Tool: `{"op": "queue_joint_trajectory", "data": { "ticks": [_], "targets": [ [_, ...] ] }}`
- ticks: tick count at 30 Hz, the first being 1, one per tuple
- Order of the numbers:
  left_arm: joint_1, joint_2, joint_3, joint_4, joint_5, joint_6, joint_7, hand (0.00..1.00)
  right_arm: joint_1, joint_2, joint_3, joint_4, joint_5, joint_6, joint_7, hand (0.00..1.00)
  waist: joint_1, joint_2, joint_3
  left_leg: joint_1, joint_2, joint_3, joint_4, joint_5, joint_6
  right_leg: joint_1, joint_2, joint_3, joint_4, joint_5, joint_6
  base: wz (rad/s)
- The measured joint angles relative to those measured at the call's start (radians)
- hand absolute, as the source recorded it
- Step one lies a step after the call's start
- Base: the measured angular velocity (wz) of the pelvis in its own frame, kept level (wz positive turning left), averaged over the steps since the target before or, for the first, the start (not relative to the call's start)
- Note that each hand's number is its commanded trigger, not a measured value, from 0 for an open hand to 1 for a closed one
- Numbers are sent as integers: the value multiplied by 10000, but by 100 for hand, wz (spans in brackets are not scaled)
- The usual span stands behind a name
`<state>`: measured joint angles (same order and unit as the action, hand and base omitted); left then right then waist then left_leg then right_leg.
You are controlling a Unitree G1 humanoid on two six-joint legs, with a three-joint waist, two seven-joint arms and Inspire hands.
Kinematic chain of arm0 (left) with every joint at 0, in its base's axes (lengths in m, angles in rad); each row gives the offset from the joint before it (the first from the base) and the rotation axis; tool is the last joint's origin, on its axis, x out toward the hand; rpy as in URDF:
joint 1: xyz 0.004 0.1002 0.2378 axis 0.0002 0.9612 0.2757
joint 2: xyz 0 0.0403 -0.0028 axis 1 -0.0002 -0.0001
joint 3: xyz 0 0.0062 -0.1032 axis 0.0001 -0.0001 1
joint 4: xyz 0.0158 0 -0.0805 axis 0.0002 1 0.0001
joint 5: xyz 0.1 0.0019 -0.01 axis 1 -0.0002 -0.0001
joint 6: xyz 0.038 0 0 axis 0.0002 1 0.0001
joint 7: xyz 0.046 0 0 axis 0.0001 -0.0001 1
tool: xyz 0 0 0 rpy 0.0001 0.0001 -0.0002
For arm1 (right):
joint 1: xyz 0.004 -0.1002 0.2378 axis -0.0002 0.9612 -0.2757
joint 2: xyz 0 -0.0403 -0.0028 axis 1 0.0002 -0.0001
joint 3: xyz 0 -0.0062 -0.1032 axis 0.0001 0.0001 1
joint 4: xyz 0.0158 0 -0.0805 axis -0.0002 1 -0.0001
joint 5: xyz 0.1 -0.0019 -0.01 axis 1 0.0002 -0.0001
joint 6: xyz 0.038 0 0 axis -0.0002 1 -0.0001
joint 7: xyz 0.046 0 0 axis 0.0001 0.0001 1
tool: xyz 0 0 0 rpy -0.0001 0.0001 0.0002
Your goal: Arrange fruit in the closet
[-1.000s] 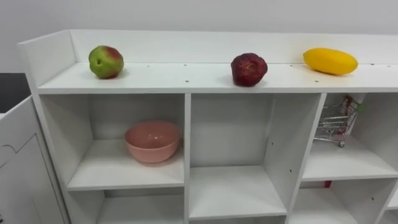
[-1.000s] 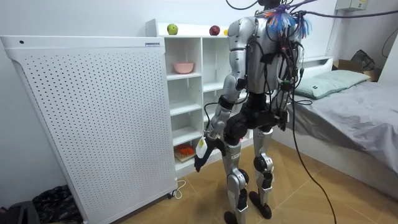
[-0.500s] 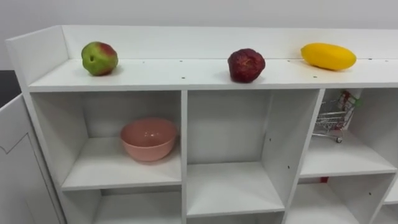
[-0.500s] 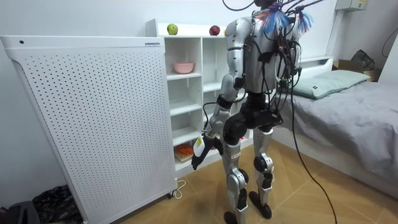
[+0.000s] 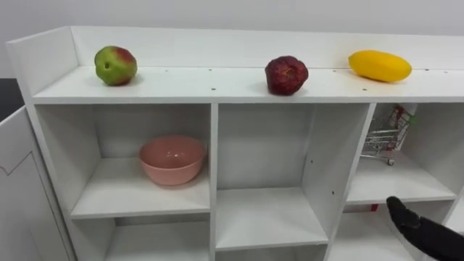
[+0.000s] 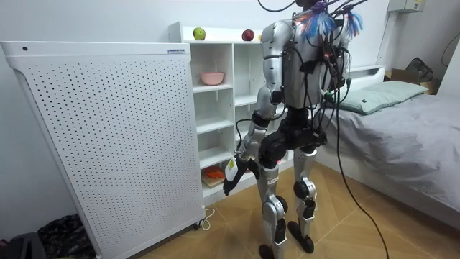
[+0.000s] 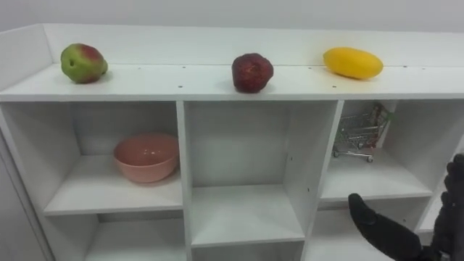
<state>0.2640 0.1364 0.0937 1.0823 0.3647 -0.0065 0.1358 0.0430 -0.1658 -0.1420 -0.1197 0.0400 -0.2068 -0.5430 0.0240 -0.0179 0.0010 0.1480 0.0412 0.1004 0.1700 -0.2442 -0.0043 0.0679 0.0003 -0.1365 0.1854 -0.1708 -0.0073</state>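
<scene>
Rising into view lower right, the empty, open-fingered right hand (image 5: pixel 419 230) nears the white closet (image 5: pixel 217 85), likely starting a pick; green-red apple (image 5: pixel 115 65), dark red fruit (image 5: pixel 286 75) and yellow oval fruit (image 5: pixel 379 65) sit on top.

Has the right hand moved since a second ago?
Yes. The right hand has risen into view at lower right, below the toy cart on the closet shelf.
</scene>
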Motion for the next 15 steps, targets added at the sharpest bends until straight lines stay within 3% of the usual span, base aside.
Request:
{"op": "queue_joint_trajectory", "data": {
  "ticks": [6,15],
  "targets": [
    [3,24,-119,-1,5,-1,-228,0,-945,-183,15,-128,7,-125,-68,0,103,-144,-43,-119,0,-90,66,2,-1,17,3,-59,8,27,-3,3],
    [-271,107,-248,-14,21,21,-400,0,-2647,-402,248,-124,34,-124,24,0,134,-229,1,-232,1,-184,119,3,-3,-18,-1,-155,-29,32,-4,2]
  ]
}}
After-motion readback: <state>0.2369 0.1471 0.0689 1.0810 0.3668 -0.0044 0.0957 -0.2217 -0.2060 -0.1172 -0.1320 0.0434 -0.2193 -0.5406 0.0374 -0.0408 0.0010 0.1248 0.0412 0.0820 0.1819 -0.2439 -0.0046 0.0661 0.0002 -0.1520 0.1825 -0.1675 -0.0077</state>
